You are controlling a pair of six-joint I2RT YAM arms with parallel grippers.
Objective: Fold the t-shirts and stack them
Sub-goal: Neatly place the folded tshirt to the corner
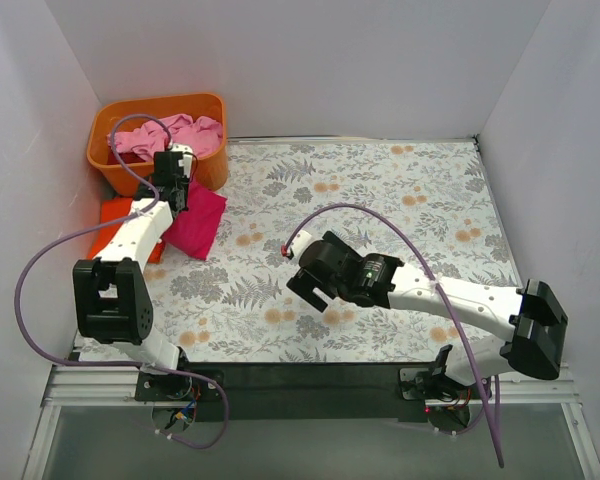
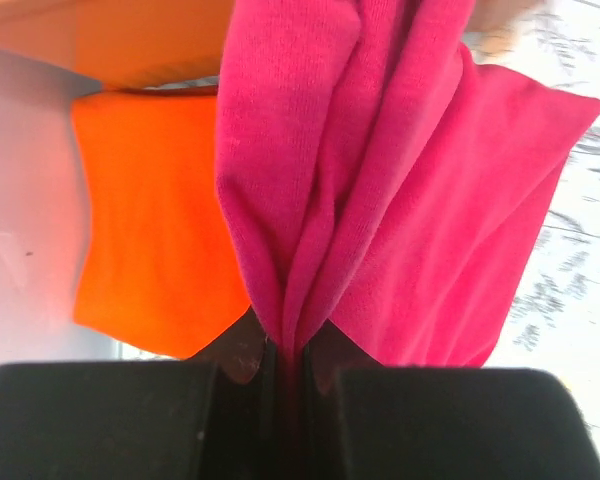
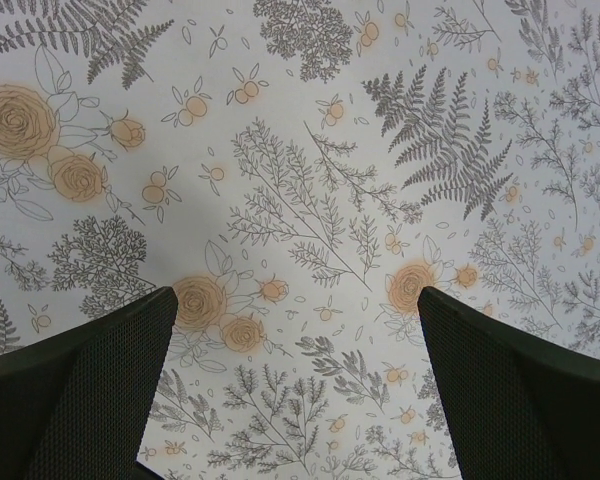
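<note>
Magenta tee (image 2: 380, 180): it is hanging in bunched vertical folds from your left gripper (image 2: 285, 350), whose jaws are pinching tight on the cloth. The rest of it is draping onto the tablecloth (image 1: 400, 190) just in front of the tub (image 1: 160, 102).
Left wrist view: you are getting the fine knit weave, the deep creases and the pinch itself here. The top view is hiding that pinch behind the wrist.
Orange tee (image 2: 150, 240): it is lying flat and smooth as a folded block beside the magenta one. You cannot tell whether the two are touching.
Top view: only this one is showing you the whole tub, rounded orange plastic, with a pale pink tee (image 1: 185, 130) lying crumpled inside.
Right gripper (image 3: 295, 292): its jaws are standing wide apart and holding nothing. It is hovering mid-table, well apart from the tees.
Right wrist view: it is giving you the tablecloth print up close, grey ferns and peach roses on white.
</note>
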